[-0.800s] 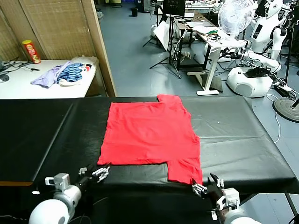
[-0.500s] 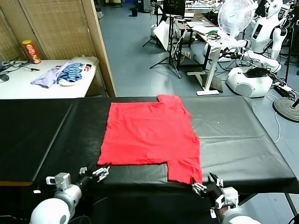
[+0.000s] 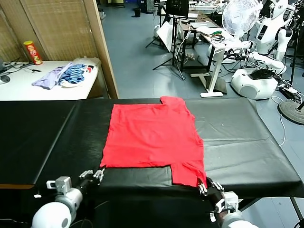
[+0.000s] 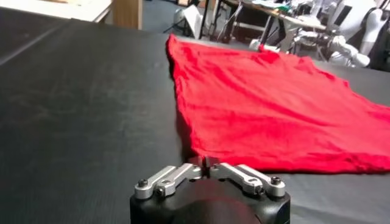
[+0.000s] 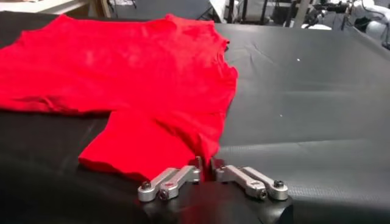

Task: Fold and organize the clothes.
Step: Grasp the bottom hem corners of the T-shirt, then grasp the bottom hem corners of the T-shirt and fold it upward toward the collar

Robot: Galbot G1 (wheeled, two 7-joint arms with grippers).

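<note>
this is a robotics lab or workshop. at the upper right of the frame white humanoid robots [image 3: 268, 28] stand beside a fan [image 3: 241, 16] and a desk with cables [image 3: 216, 35]. camera stands [image 3: 173, 57] are on the blue floor [image 3: 137, 57] in the upper middle, and a long black work table [image 3: 247, 142] fills the lower half.

the right gripper [image 5: 206, 165] has cloth of the red t-shirt [image 3: 152, 135] between its closed jaws, at the sleeve hem. the same cannot be told of the left gripper [image 4: 204, 163], whose tips meet just short of the shirt's corner. both arms are cut off by the head view's lower edge. the shirt's underside against the bench [image 3: 237, 137] is hidden; no print or tag shows.
</note>
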